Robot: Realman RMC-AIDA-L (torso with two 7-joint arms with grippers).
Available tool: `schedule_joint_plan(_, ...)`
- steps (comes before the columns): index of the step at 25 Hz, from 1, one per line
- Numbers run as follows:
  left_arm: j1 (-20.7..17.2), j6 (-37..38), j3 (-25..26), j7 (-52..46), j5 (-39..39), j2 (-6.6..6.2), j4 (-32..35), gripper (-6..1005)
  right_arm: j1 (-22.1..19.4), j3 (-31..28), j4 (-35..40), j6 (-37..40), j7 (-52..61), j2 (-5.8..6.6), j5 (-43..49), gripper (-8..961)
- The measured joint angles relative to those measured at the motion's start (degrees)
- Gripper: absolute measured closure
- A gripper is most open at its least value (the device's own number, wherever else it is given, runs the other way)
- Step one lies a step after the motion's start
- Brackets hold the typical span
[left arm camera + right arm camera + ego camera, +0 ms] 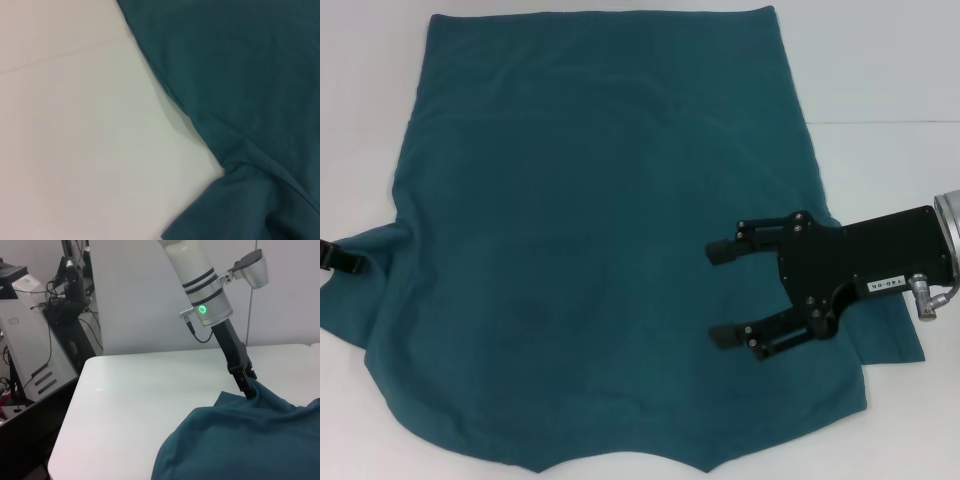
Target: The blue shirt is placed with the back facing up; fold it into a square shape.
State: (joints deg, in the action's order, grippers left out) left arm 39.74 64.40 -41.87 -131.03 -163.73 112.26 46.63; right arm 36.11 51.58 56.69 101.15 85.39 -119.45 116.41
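The blue shirt (590,230) lies spread on the white table (880,70), hem at the far side and collar cut-out at the near edge. My right gripper (725,295) hovers open over the shirt's right part, fingers pointing left with nothing between them. My left gripper (342,260) is at the shirt's left sleeve, mostly out of the head view. In the right wrist view the left gripper (248,386) is closing, still mostly open, at a raised fold of the shirt (240,440). The left wrist view shows only the shirt's edge and sleeve (240,75) on the table (75,125).
Bare white table surface (140,390) surrounds the shirt on the left, right and far sides. Beyond the table's edge stand a white equipment cabinet (30,340) and black stands with cables (70,295).
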Motion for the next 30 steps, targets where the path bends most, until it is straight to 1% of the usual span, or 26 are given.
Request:
schedule_joint_plan(3, 0.07, -0.26, 0.17, 0.65, 0.05, 0.03, -0.12, 282, 0.02, -0.08, 0.00, 0.00, 0.21, -0.04, -0.09, 8)
schedule_joint_plan(10, 0.55, -0.40, -0.01, 0.28, 0.03, 0.15, -1.04, 433, 0.15, -0.19, 0.00, -0.10, 0.26, -0.10, -0.18, 7)
schedule_joint_plan(14, 0.79, 0.94, -0.01, 0.28, 0.03, 0.09, -0.94, 519, 0.19, -0.21, -0.03, -0.13, 0.28, -0.09, -0.22, 8)
schedule_joint_plan(17, 0.94, 2.53, 0.00, 0.14, 0.02, 0.02, 0.23, 730, 0.20, -0.40, -0.15, -0.15, 0.28, -0.14, -0.23, 7)
schedule_joint_plan(21, 1.52, 6.52, -0.11, -0.02, -0.03, -0.09, 2.92, 879, -0.01, -0.43, -0.14, -0.14, 0.28, -0.17, -0.46, 7)
schedule_joint_plan(22, 1.52, 6.52, -0.11, -0.02, -0.03, -0.09, 2.92, 917, -0.14, -0.43, -0.13, -0.10, 0.24, -0.17, -0.67, 7)
schedule_joint_plan(23, 1.71, 8.88, -0.22, -0.04, -0.03, -0.02, 5.36, 954, -0.29, -0.43, -0.13, -0.06, 0.14, -0.17, -0.94, 7)
schedule_joint_plan(27, 1.75, 11.97, -2.02, -0.62, -0.03, 0.28, 8.81, 965, -0.70, -0.43, -0.20, 0.19, -0.14, -0.18, -1.66, 8)
schedule_joint_plan(30, 1.74, 13.77, -6.08, -2.86, -0.04, 0.18, 10.83, 968, -0.97, -0.43, -0.23, 0.34, -0.15, -0.17, -1.71, 8)
